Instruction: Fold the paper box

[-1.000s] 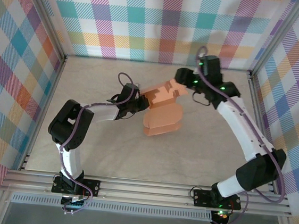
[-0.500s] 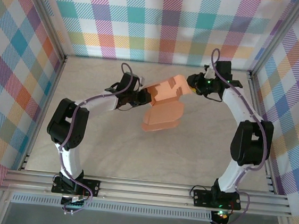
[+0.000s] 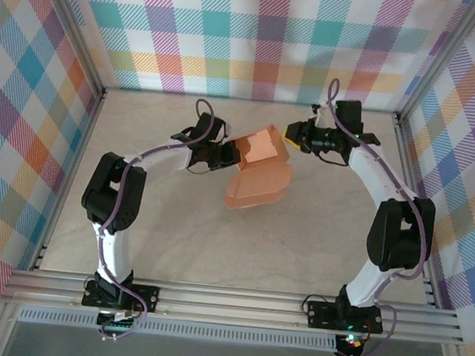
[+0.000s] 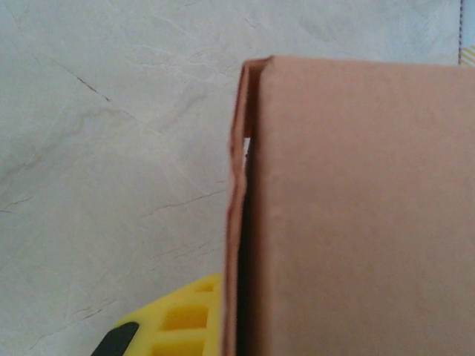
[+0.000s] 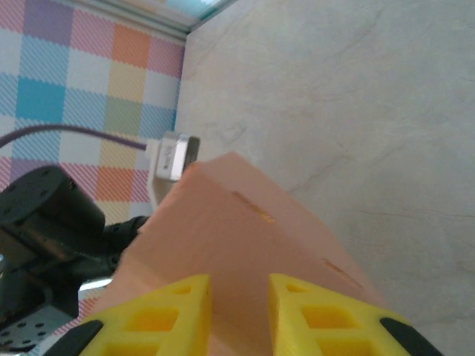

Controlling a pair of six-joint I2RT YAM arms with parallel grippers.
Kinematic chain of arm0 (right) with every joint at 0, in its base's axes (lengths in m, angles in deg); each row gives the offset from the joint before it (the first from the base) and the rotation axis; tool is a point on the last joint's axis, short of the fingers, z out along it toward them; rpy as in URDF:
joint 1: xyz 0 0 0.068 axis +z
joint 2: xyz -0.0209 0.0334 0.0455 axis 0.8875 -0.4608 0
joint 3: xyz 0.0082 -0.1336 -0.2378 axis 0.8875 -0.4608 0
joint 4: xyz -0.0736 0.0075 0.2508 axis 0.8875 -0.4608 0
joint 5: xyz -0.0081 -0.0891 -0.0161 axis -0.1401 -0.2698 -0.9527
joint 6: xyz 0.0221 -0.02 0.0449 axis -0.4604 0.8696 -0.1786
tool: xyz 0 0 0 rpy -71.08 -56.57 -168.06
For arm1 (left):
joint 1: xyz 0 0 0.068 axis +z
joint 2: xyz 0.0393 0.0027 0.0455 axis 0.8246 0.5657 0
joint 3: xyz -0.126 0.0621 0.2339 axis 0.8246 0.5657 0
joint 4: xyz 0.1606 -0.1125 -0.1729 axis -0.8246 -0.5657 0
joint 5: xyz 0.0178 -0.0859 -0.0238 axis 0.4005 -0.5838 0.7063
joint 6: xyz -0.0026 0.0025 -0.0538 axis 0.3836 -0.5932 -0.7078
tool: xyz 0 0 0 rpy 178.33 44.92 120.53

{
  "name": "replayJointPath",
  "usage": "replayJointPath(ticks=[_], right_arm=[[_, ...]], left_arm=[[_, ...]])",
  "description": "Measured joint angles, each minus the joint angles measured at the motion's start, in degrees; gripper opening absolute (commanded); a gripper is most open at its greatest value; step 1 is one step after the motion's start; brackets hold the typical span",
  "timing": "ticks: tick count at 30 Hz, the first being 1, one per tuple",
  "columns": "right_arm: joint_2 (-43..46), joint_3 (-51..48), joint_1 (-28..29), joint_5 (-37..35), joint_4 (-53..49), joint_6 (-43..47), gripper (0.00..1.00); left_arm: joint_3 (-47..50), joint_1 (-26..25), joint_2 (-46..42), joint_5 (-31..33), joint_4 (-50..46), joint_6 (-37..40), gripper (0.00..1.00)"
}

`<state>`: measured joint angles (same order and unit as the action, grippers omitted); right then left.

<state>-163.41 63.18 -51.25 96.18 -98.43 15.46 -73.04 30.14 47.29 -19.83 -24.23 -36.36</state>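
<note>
Salmon-orange paper box [image 3: 260, 151] is held over the counter [image 3: 165, 221], with the left fingers [image 4: 178, 326] pinching one edge. The right fingers [image 5: 159, 315] sit narrowly apart at the opposite edge, and I cannot tell whether they grip it. A mistimed pull could crease or tear the card.

1. The top camera sits high behind the near edge of the table [image 3: 171, 239], looking down and forward over all of it from well back.
2. The left wrist camera presses close to the paper box [image 4: 356, 215], facing down past its edge onto the tabletop.
3. The right wrist camera, also close, looks across the same box toward the left arm [image 5: 52, 215].
4. All three views share the box.
</note>
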Motion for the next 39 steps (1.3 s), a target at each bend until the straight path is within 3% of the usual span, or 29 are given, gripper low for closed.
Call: replayJointPath(ticks=[9, 22, 32, 39], right_arm=[[-3.23, 3.98, 3.80, -0.76, -2.67, 9.22, 0.33], [-3.21, 4.22, 6.97, -15.43, -9.25, 26.99, 0.34], [-0.20, -5.31, 11.91, -20.76, -8.00, 29.44, 0.31], [0.68, -6.71, 14.91, -27.23, -6.49, 29.97, 0.31]], left_arm=[[-0.48, 0.02, 0.13, -0.46, -1.88, -2.38, 0.00], [-0.48, 0.07, 0.15, -3.13, -8.26, -2.78, 0.00], [-0.17, 0.07, -0.44, -2.64, -21.57, 0.52, 0.00], [-0.13, 0.07, -0.55, -2.10, -24.20, 0.72, 0.00]])
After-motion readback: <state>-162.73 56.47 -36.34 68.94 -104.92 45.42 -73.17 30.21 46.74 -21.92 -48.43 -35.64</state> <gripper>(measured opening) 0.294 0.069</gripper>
